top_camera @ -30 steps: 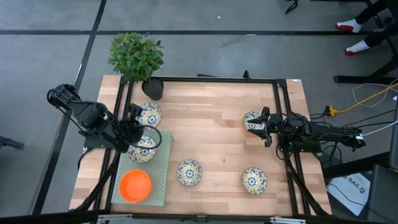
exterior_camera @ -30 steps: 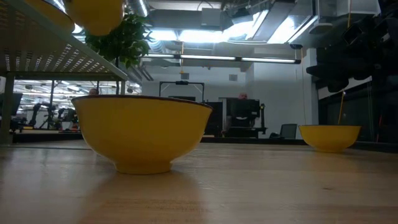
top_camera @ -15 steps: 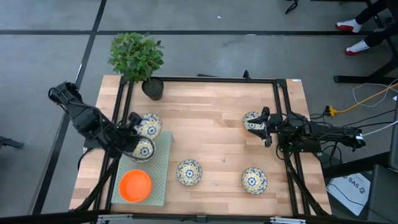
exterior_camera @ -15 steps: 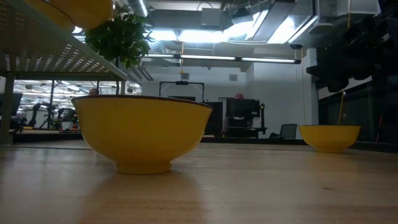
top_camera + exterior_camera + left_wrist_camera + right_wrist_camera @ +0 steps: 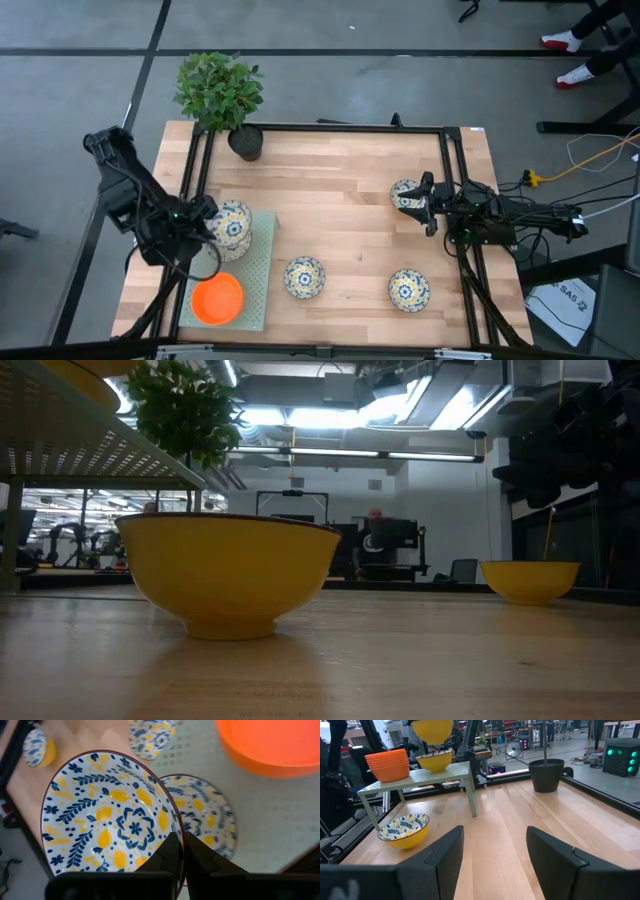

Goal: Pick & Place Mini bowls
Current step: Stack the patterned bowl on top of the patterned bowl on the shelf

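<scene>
- The left gripper point(image 5: 179, 851) pinches the rim of a white floral mini bowl point(image 5: 112, 820), fingers clenched on its edge, holding it aloft above a second patterned bowl point(image 5: 210, 822) that sits on the pale green perforated rack point(image 5: 280, 820); the rim grip appears chosen so the bowl can nest into the one beneath.
- Seen from above, the held bowl point(image 5: 229, 222) hangs over the rack's point(image 5: 262, 280) twelve o'clock end, at the table's nine o'clock side, with the stack of orange bowls point(image 5: 218, 298) at the rack's six o'clock end, apparently sorted by colour.
- The right gripper point(image 5: 495, 855) waits at the table's three o'clock edge, fingers partly open and grasping nothing, pointing across the boards toward the rack.
- A floral bowl point(image 5: 404, 193) lies just beside the right gripper's fingertips, likely next for collection.
- Two more patterned bowls remain on the wooden table point(image 5: 340, 190): one point(image 5: 304, 277) at six o'clock, another point(image 5: 408, 289) toward five o'clock, both well apart from either arm.
- A black plant pot point(image 5: 245, 141) with a leafy plant point(image 5: 219, 90) stands at eleven o'clock, clear of the work.
- Judged from the layout, the sorting is partly done, with three bowls left loose.
</scene>
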Robot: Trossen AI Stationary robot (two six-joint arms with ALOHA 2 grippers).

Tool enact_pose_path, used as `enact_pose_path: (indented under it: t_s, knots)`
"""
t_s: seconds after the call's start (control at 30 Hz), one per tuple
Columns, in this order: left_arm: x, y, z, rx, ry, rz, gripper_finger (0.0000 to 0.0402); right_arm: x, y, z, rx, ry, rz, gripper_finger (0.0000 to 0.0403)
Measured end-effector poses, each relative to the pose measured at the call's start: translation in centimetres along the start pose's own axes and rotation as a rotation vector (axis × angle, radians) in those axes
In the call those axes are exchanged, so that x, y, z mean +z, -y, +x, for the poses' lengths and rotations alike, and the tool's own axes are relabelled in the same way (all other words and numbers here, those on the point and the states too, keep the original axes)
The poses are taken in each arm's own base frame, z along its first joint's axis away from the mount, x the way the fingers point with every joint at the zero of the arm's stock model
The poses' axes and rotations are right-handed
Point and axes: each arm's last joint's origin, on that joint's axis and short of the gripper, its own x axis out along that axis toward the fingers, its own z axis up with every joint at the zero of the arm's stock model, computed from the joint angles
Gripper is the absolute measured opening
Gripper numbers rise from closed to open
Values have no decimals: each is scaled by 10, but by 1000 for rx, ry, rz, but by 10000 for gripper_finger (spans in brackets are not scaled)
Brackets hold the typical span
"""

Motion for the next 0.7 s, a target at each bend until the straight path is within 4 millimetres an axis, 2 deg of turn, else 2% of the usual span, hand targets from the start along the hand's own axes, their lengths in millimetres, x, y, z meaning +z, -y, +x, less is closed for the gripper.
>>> enact_pose_path:
  t_s: [0.43,0.7]
  knots:
    - [-3,8,-3,-79,-19,-34,6,0,0,0,0,0,0,215]
    - [-3,14,-5,-107,-5,20,6,0,0,0,0,0,0,215]
